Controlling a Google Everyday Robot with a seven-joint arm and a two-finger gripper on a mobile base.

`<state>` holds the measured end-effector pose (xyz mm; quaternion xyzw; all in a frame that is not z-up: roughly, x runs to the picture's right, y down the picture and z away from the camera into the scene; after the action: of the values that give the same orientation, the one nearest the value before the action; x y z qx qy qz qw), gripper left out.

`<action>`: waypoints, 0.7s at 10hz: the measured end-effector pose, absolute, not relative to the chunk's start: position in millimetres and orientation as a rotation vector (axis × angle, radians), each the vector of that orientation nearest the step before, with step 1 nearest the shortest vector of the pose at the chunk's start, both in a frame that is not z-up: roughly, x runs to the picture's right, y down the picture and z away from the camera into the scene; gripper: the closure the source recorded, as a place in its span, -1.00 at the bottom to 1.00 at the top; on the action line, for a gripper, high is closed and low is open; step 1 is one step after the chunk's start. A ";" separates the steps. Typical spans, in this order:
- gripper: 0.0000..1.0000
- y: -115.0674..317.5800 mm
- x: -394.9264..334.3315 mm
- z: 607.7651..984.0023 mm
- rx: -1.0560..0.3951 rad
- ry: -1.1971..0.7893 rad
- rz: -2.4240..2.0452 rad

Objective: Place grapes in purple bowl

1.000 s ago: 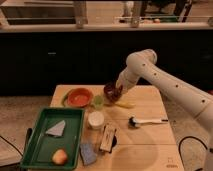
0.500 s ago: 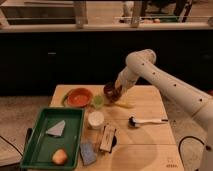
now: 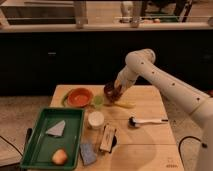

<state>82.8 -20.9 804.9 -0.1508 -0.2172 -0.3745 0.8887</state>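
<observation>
Purple bowl (image 3: 79,96) beside claw (image 3: 114,93).

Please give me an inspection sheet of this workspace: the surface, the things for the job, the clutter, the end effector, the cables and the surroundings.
Surface: wooden table, crowded on its left half.
Job's things: purple bowl at the far edge; grapes cannot be told apart from the bowl and arm.
Clutter: orange bowl, small green cup, white cup, yellow item, white-handled brush, green tray holding a grey wedge and an orange fruit, blue sponge, flat packet.
End effector: down at the purple bowl.
Cables: one right and one left of the table.
Surroundings: dark cabinets behind.
</observation>
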 end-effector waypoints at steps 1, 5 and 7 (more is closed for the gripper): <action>1.00 -30.9 78.5 808.0 -0.316 -0.450 -0.796; 1.00 -44.1 67.5 826.0 -0.351 -0.443 -0.870; 1.00 -46.3 68.2 834.5 -0.363 -0.442 -0.899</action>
<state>68.2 -46.3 834.5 -0.1731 -0.2109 -0.4284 0.8614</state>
